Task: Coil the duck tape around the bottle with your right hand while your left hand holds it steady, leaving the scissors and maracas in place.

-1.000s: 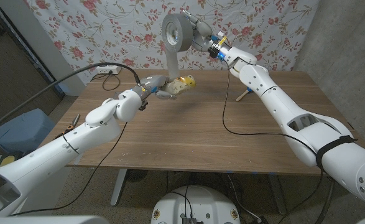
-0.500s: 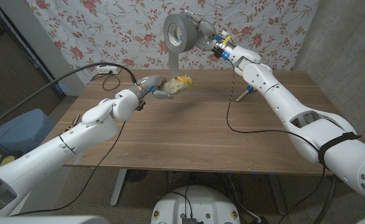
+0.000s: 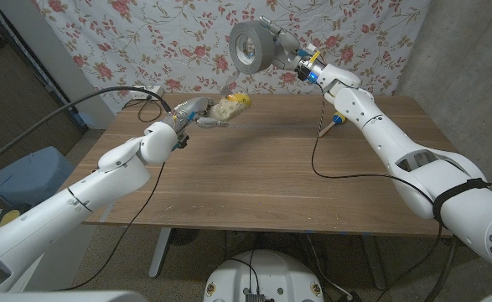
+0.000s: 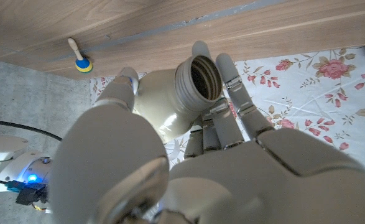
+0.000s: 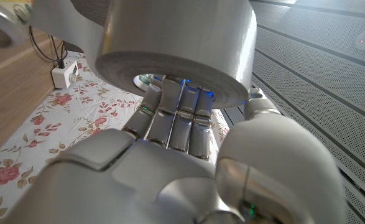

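I see both arms clad in glossy white rounded shells with dark joint seams. The left robot hand [image 3: 197,113] and right robot hand [image 3: 283,52] are silver-grey with segmented fingers. Black cables trail along each forearm. A blue light glows at the right wrist.

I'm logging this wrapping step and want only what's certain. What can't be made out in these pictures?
- Bottle body: left wrist view, hidden by the left hand; its open mouth shows.
- Maraca: head view, partly behind the right arm.
- Roll's core: right wrist view, covered by the right hand.
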